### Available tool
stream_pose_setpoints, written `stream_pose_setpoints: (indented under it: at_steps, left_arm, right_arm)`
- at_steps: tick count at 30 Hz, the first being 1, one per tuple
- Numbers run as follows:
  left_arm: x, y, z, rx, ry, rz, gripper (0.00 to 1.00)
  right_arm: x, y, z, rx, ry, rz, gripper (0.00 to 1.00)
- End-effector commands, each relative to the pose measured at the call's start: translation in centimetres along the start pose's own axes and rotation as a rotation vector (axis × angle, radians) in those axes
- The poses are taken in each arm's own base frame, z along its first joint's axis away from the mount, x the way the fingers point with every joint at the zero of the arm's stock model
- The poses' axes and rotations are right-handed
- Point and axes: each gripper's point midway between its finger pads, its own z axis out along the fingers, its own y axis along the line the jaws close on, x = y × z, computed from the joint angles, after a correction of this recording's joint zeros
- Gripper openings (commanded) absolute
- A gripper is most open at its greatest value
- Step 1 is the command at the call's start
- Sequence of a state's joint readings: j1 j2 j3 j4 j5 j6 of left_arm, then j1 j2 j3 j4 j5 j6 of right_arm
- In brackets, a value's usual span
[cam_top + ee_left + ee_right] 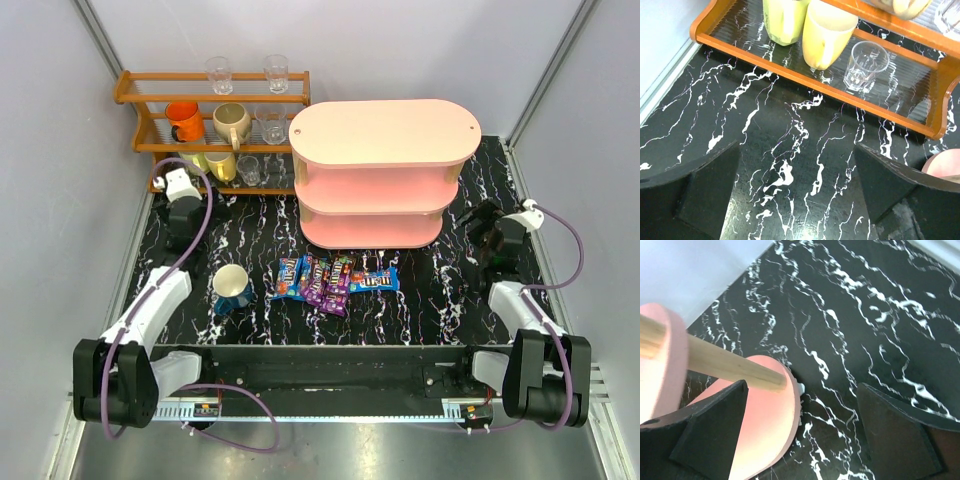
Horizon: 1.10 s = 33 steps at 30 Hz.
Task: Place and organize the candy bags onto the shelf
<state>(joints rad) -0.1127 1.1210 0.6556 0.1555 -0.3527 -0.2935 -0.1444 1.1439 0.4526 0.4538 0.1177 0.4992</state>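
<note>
The candy bags [335, 279], blue and dark purple packets, lie side by side in a cluster on the black marbled table, just in front of the shelf. The shelf [385, 170] is a pale pink three-tier stand with bare boards. My left gripper [186, 216] is open and empty at the far left, well away from the bags. In the left wrist view [797, 200] it hangs over bare table. My right gripper [480, 228] is open and empty beside the shelf's right end. The right wrist view [802, 440] shows the shelf's bottom board [765, 425] by its left finger.
An orange-brown wooden rack [215, 120] with mugs and glasses stands at the back left; the left wrist view shows its bottom tier [840, 90] with a glass [866, 65]. A blue mug [232, 288] stands left of the bags. Grey walls enclose the table.
</note>
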Motion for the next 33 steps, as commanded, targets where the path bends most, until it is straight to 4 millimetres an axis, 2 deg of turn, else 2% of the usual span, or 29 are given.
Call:
stream_pose_setpoints:
  at_steps: [1,2,5,8,11,16,17,19,20,21,28,33]
  left_arm:
    - [-2.9,-0.7,-1.0,0.016,0.025,-0.037,0.99]
    - [-3.7,-0.9,-1.1,0.018,0.02,-0.042,0.99]
    - [-3.5,-0.5,-1.3,-0.012,0.05,-0.058,0.99]
    - [-3.7,0.2,-2.0,-0.04,0.038,-0.109,0.99]
    - [-4.0,-1.4,-3.1,0.08,0.014,-0.115,0.99]
    - [-3.1,-3.0,-3.8,0.173,0.063,-0.121,0.99]
    - [-2.8,-3.3,-3.8,0.184,0.073,-0.12,0.99]
    - [-2.4,-3.7,-3.9,0.202,0.081,-0.116,0.99]
    - [-1.9,-3.9,-3.9,0.209,0.092,-0.11,0.99]
    - [-1.8,-3.9,-3.9,0.211,0.095,-0.109,0.99]
    - [-1.5,-4.3,-4.2,0.246,0.094,-0.098,0.99]
    - [-1.3,-4.7,-4.2,0.262,0.1,-0.099,0.99]
  right_arm:
    - [-0.3,-1.3,-0.7,0.117,-0.001,0.139,1.0]
    - [-0.1,-1.5,-0.8,0.131,0.006,0.155,1.0]
    - [0.7,-1.5,-0.9,0.14,0.047,0.185,1.0]
    - [1.7,0.3,-1.3,0.054,0.125,0.191,1.0]
    - [2.5,1.5,-2.3,0.002,0.188,0.222,1.0]
    - [6.3,3.5,-5.1,-0.07,0.306,0.219,1.0]
    - [7.8,4.9,-6.0,-0.091,0.329,0.171,1.0]
    - [9.7,5.7,-7.2,-0.094,0.371,0.135,1.0]
    - [11.3,6.5,-8.1,-0.118,0.407,0.117,1.0]
    - [11.9,6.8,-8.4,-0.126,0.421,0.137,1.0]
    - [17.5,6.4,-9.3,-0.208,0.588,0.111,0.94]
    - [19.6,5.9,-9.1,-0.199,0.647,0.104,0.86]
